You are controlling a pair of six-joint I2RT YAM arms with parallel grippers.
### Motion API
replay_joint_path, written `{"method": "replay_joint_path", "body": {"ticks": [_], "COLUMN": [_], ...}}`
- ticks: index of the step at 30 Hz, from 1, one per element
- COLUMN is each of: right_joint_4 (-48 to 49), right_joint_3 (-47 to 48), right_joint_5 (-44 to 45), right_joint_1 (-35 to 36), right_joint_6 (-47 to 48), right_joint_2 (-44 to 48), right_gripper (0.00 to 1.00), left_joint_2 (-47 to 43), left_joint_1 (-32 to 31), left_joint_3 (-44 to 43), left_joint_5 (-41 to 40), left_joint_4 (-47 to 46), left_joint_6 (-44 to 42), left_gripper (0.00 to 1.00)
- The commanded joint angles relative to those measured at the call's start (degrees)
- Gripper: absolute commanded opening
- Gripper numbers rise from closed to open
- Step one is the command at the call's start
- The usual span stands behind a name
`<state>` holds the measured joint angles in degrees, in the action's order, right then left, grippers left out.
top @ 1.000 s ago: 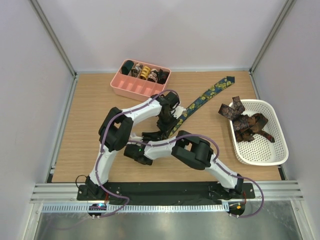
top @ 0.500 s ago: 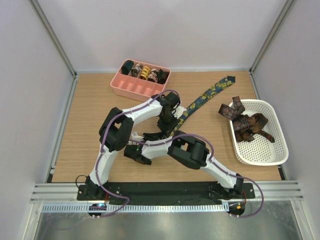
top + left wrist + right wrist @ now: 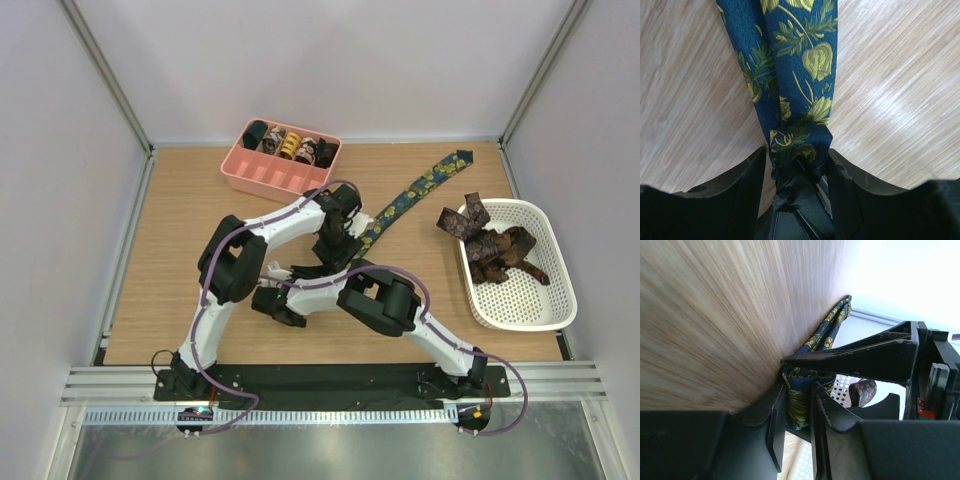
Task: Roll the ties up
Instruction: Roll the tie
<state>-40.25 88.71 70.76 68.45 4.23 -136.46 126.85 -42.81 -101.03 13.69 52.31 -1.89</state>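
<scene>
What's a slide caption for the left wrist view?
Left gripper is open around the bunched end of the navy leaf-print tie, the rest lying flat on the wooden table.

A light wood-grain desk (image 3: 170, 250) stands enclosed by plain pale walls (image 3: 320, 60) on three sides, with grey metal posts (image 3: 108, 75) at the back corners. A slotted aluminium rail (image 3: 110, 385) edges its near side. Soft light leaves a pale sheen (image 3: 880, 100) on the wood.
</scene>
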Motion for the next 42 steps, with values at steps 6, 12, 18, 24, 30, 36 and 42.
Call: {"method": "replay_joint_path", "body": {"ticks": [6,12,18,24,30,36,42], "right_joint_4": [4.39,6.41,7.20,11.33,14.06,18.97,23.45], "right_joint_3": [-3.45,-4.59,-5.12,-8.72,-11.80,-16.89,-21.99], "right_joint_5": [-10.90,-12.84,-14.15,-20.74,-30.06,-46.74,-61.08], "right_joint_1": [-1.12,-0.95,-0.86,-1.38,-3.75,-8.67,-14.65], "right_joint_6": [-1.50,-1.59,-2.12,-3.53,-5.80,-8.97,-10.12], "right_joint_2": [2.60,5.24,6.30,12.62,19.03,26.32,31.08], "right_gripper": [0.01,0.01,0.01,0.01,0.01,0.01,0.01], "left_joint_2": [-6.52,-10.39,-14.25,-26.61,-40.26,-50.72,-56.70], "left_joint_1": [-0.52,-0.52,-0.35,4.65,10.20,12.74,17.05], "left_joint_3": [-0.57,-1.36,-2.24,9.57,26.57,41.68,53.30], "left_joint_5": [-2.00,-4.11,-8.83,-12.90,-15.34,-23.09,-28.01], "left_joint_4": [-1.51,-5.64,-9.33,-20.83,-38.14,-47.89,-56.44], "left_joint_6": [-2.07,-2.42,-1.45,8.03,15.34,21.73,32.17], "left_gripper": [0.56,0.57,0.58,0.58,0.64,0.75,0.89]}}
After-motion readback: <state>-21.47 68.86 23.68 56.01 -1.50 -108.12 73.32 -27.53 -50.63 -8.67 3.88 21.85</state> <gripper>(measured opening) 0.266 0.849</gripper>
